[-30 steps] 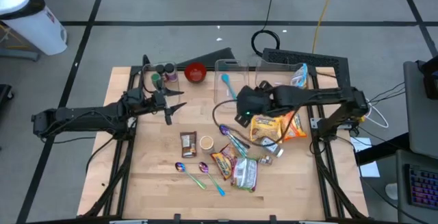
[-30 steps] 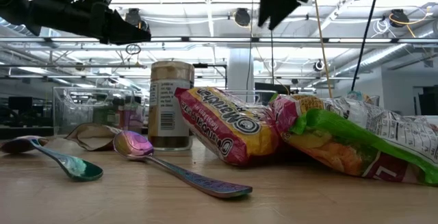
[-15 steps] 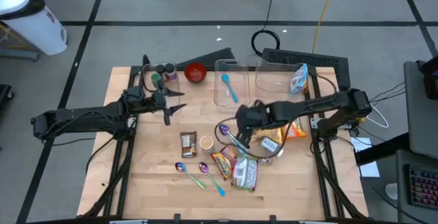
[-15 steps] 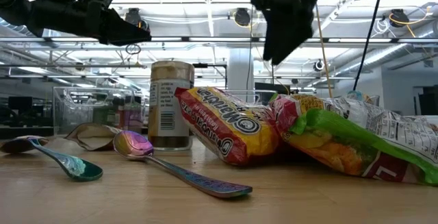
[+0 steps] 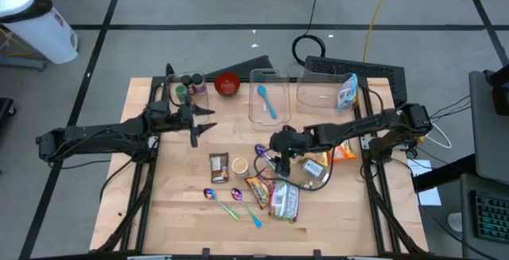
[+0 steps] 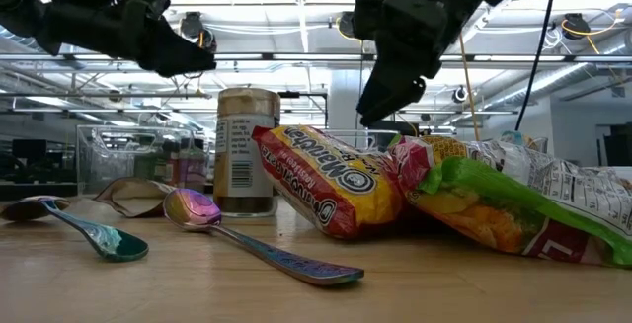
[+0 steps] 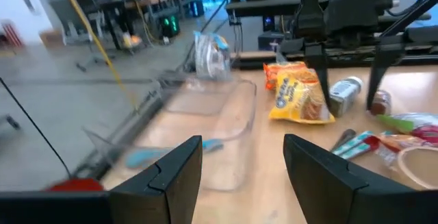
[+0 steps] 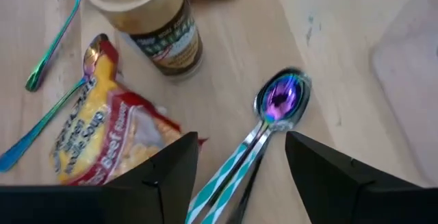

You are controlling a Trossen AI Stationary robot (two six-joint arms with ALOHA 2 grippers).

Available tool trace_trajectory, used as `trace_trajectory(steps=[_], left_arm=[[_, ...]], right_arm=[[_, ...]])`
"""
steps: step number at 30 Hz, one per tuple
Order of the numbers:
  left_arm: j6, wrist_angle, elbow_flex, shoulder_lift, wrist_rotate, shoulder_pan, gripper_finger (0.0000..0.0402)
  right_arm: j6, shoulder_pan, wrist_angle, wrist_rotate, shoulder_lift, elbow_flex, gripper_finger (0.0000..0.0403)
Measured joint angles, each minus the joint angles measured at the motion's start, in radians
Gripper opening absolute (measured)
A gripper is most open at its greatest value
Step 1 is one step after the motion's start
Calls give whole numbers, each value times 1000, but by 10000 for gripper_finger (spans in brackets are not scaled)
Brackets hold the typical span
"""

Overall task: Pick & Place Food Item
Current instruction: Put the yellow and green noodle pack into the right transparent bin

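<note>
Near the middle of the counter (image 5: 183, 204), the right pincer (image 5: 280, 161) hangs low over a pair of spoons (image 8: 263, 131), its fingers half open and holding nothing. The two spoons lie side by side and touching, bowls together, long handles running toward the pincer. Just beside them stand one small jar (image 8: 147, 15) and one yellow noodle packet (image 8: 102, 138); the packet lies flat with its long side pointing at the jar. Two more spoons (image 5: 220, 199) lie near the front edge of the counter, apart from each other. One orange snack bag (image 5: 342, 150) lies under the right arm. Three clear trays (image 5: 266, 101) sit at the far side. The left pincer (image 5: 199, 125) waits, open and empty, above the left part.
</note>
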Motion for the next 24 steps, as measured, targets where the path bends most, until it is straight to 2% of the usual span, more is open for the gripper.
trace_trajectory(steps=[7,12,20,24], left_arm=[[-134,-64,0,0,120,-46,214],[-170,-65,0,0,118,-113,214],[-240,-64,0,0,21,-226,214],[-255,-63,0,0,-41,-285,214]], right_arm=[[-20,-39,17,-241,0,-38,210],[29,-17,1,-344,0,-51,207],[57,48,-27,-312,0,-112,205],[59,60,27,-291,0,-161,202]])
